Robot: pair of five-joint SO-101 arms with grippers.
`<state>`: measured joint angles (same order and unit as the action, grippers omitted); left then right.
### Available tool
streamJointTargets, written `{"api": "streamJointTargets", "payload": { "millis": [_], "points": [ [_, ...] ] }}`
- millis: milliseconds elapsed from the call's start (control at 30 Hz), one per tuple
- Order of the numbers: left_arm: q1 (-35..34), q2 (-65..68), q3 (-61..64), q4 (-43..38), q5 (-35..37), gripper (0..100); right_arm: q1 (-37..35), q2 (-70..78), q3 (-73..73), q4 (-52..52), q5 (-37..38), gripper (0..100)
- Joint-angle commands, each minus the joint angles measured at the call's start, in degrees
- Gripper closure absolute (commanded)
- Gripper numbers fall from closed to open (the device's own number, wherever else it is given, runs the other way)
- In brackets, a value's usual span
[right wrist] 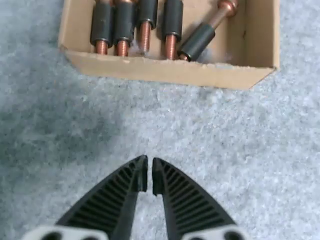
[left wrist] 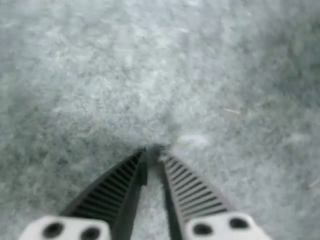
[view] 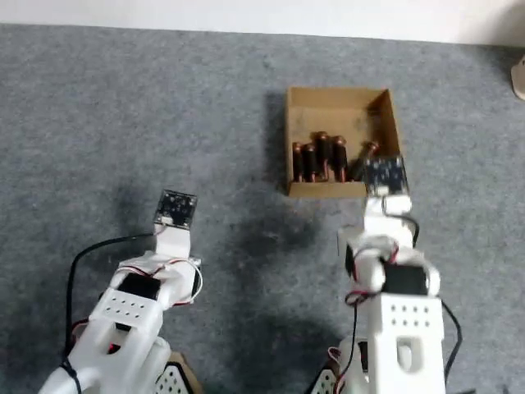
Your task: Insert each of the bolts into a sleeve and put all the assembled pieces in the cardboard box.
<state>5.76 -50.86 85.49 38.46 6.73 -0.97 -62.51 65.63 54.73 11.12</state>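
While sleeved bolts (right wrist: 172, 20) lie in the cardboard box (right wrist: 165, 70), left fingers (left wrist: 120, 187) and right fingers (right wrist: 120, 195) are together, empty.

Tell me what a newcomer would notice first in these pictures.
The cardboard box toward the far side of the grey mat draws the eye: five copper bolts in black sleeves lie inside, four side by side and one slanted. The right gripper sits shut and empty just short of the box's near wall, and the left gripper, also shut and empty, is over bare mat well away from the box.
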Motion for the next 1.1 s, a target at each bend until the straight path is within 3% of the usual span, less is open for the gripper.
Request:
{"api": "streamJointTargets", "payload": {
  "millis": [0,500,667,767,900,1067],
  "points": [
    [0.66,-0.57,0.13,-0.18,-0.18,97,0.84,-8.75,3.74,0.13,-0.18,99.3],
    [-4.62,-0.66,-0.57,2.37,0.09,99,3.47,-43.91,34.95,-5.32,-0.18,99.3],
    [-4.62,-0.66,-0.57,2.37,0.09,99,9.1,-40.22,38.46,-4.88,-0.18,99.3],
    [-4.62,-0.66,-0.57,2.37,0.09,99,9.98,-40.22,38.46,0.4,-0.18,99.3],
    [-4.62,-0.66,-0.57,2.37,0.09,99,9.98,-40.66,38.37,14.9,-0.26,99.3],
    [-4.62,-0.57,-0.57,2.37,0.09,99,9.89,-42.59,38.46,16.84,-0.26,99.3]
  ]
}}
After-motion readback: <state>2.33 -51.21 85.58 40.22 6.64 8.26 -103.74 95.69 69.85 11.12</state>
